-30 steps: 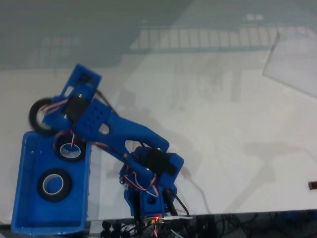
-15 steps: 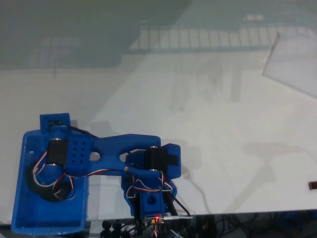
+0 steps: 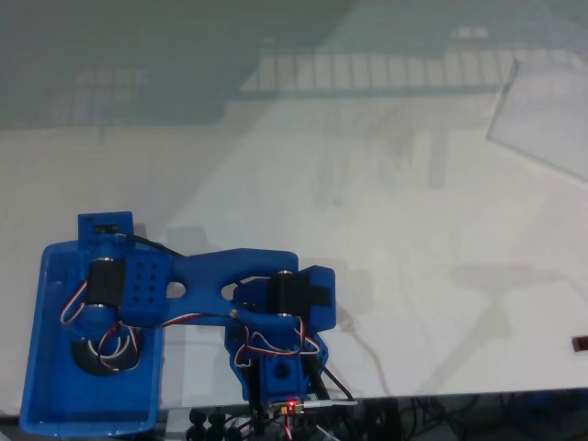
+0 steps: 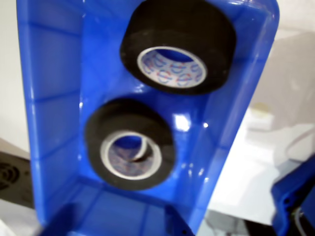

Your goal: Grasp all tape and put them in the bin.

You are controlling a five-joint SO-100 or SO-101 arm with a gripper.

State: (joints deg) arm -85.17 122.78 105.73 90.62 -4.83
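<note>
The surface (image 3: 386,202) is carrying the bin (image 3: 46,386) at its lower left in the fixed view. The arm (image 3: 220,276) is folding low, reaching left over the bin. Three tape rolls are lying inside: one (image 4: 179,44) near the far wall, two stacked closer. The tool is open, but exactly how far, and whether it is moving, cannot be told. Releasing well likely means staying centred above the bin before lifting away.

You see soft, hazy daylight with glare on the table (image 3: 413,230); the wrist view blurs near its bottom edge.
</note>
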